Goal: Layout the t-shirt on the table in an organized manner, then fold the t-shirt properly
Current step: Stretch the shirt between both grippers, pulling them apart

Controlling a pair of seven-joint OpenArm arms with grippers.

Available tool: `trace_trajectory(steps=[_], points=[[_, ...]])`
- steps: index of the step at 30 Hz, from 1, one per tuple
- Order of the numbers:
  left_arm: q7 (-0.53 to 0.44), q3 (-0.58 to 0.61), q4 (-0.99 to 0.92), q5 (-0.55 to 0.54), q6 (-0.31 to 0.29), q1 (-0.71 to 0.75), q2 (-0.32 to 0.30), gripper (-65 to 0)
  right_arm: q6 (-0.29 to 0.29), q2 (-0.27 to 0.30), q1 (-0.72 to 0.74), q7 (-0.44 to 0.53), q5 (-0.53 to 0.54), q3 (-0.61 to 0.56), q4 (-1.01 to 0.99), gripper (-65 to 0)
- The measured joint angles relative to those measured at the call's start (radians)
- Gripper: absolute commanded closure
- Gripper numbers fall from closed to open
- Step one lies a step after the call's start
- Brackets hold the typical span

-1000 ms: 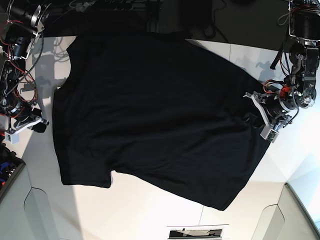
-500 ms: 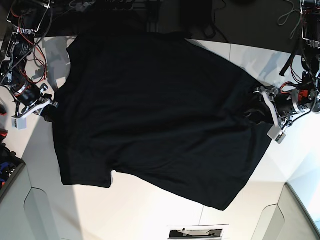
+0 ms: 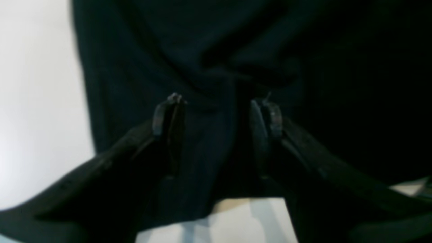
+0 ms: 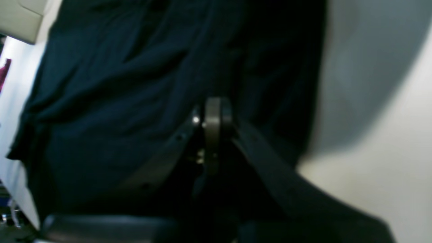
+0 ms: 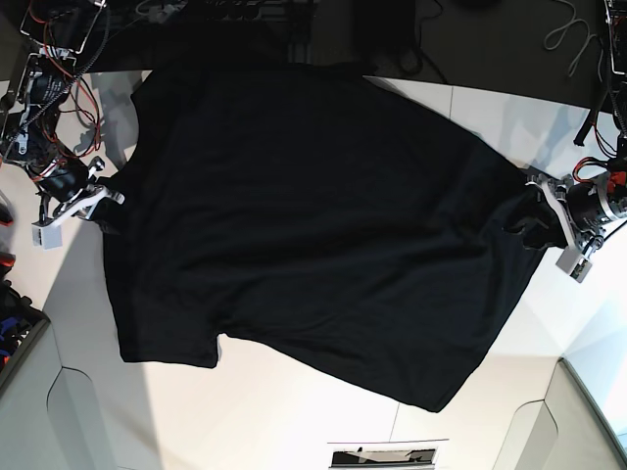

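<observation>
The black t-shirt (image 5: 294,215) lies spread, plain side up, over the white table (image 5: 294,411); no print shows. My left gripper (image 5: 537,220) is at the shirt's right edge, which is drawn into a point there. In the left wrist view its fingers (image 3: 168,118) stand partly apart with a thick fold of the shirt (image 3: 202,50) between them, so the left gripper (image 3: 217,104) holds cloth. My right gripper (image 5: 106,201) is at the shirt's left edge. In the right wrist view the right gripper (image 4: 214,108) has its fingertips pressed together at the edge of the shirt (image 4: 118,84).
Cables and dark equipment (image 5: 294,24) run along the far edge. Grey bins stand at the near left corner (image 5: 24,392) and near right corner (image 5: 593,421). A small dark object (image 5: 382,455) sits at the front edge. Bare table (image 5: 294,411) shows near the front.
My left gripper has moved right, pulling the shirt's right edge outward into a point. My right gripper has moved up and in to the shirt's left edge.
</observation>
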Motion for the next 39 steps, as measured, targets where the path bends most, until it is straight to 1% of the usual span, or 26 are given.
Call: trace_trajectory(steps=[2, 3, 4, 7, 8, 9, 10, 12, 14, 17, 19, 20, 21, 22, 25, 28, 31, 32, 35, 36, 37, 39], points=[[-0.031, 0.0, -0.026, 0.05, 0.0, -0.002, 0.022, -33.2, 0.007, -0.017, -0.02, 0.0, 0.022, -0.007, 0.001, 0.0], [-0.042, 0.0, -0.046, 0.064, -0.002, -0.002, 0.033, -31.4, 0.007, -0.023, -0.033, -0.005, 0.021, -0.014, 0.001, 0.0], [-0.059, 0.001, -0.068, 0.084, -0.002, -0.002, 0.045, -28.0, 0.007, -0.031, -0.044, -0.007, 0.021, -0.019, 0.001, 0.0], [-0.113, 0.002, -0.129, 0.153, -0.002, 0.001, 0.068, -12.4, 0.007, -0.049, -0.063, -0.007, -0.005, -0.043, 0.001, 0.0], [-0.129, 0.002, -0.148, 0.166, -0.002, 0.001, 0.07, -8.5, 0.006, -0.054, -0.065, -0.002, -0.016, -0.051, 0.001, 0.0], [-0.143, 0.001, -0.164, 0.185, -0.002, 0.001, 0.072, -6.7, 0.007, -0.056, -0.066, 0.004, -0.04, -0.058, 0.001, 0.0], [-0.159, 0.001, -0.178, 0.21, -0.001, 0.001, 0.074, -6.4, 0.007, -0.059, -0.066, 0.004, -0.071, -0.06, 0.001, 0.0], [-0.184, 0.001, -0.208, 0.242, -0.001, 0.0, 0.076, -6.4, 0.011, -0.056, -0.066, 0.02, -0.111, -0.06, 0.001, 0.0], [-0.195, 0.0, -0.231, 0.244, -0.005, -0.003, 0.073, -6.4, 0.01, -0.04, -0.066, 0.059, -0.15, -0.06, 0.001, 0.0], [-0.162, -0.001, -0.241, 0.224, 0.016, -0.011, 0.073, -6.4, 0.005, -0.002, -0.063, 0.079, -0.175, -0.06, 0.0, 0.0], [-0.103, -0.002, -0.241, 0.163, 0.021, -0.011, 0.073, -6.4, 0.002, 0.023, -0.056, 0.079, -0.18, -0.06, -0.003, 0.0], [-0.069, -0.005, -0.241, 0.12, 0.017, -0.01, 0.071, -6.5, 0.002, 0.034, -0.056, 0.08, -0.179, -0.06, -0.003, 0.0], [-0.029, -0.005, -0.242, 0.074, 0.001, -0.01, 0.069, -6.5, 0.002, 0.042, -0.054, 0.08, -0.18, -0.06, -0.003, 0.0], [-0.001, -0.006, -0.243, 0.026, 0.001, -0.01, 0.068, -6.5, 0.002, 0.049, -0.055, 0.08, -0.182, -0.06, -0.005, 0.0], [0.051, -0.003, -0.244, -0.087, 0.001, -0.005, 0.071, -6.5, 0.002, 0.074, -0.055, 0.097, -0.19, -0.06, -0.02, 0.0], [0.087, -0.002, -0.239, -0.149, 0.001, -0.004, 0.071, -6.5, 0.002, 0.101, -0.055, 0.126, -0.201, -0.06, -0.031, 0.0], [0.102, 0.0, -0.193, -0.176, 0.004, 0.001, 0.074, -6.9, 0.002, 0.117, -0.055, 0.132, -0.205, -0.06, -0.035, 0.0], [0.109, 0.0, -0.169, -0.179, 0.004, 0.001, 0.074, -9.7, 0.002, 0.116, -0.055, 0.132, -0.214, -0.059, -0.035, 0.0], [0.113, 0.0, -0.097, -0.187, 0.003, 0.0, 0.073, -25.0, 0.002, 0.111, -0.055, 0.132, -0.219, -0.06, -0.035, 0.0], [0.112, 0.0, -0.078, -0.187, 0.002, -0.002, 0.073, -28.1, 0.002, 0.111, -0.055, 0.132, -0.219, -0.06, -0.035, 0.0], [0.113, -0.001, -0.066, -0.182, 0.002, -0.002, 0.073, -29.1, 0.002, 0.111, -0.055, 0.132, -0.211, -0.06, -0.035, 0.0], [0.112, -0.015, -0.052, -0.158, 0.001, -0.002, 0.074, -29.1, -0.001, 0.111, -0.055, 0.127, -0.161, -0.06, -0.035, 0.0]])
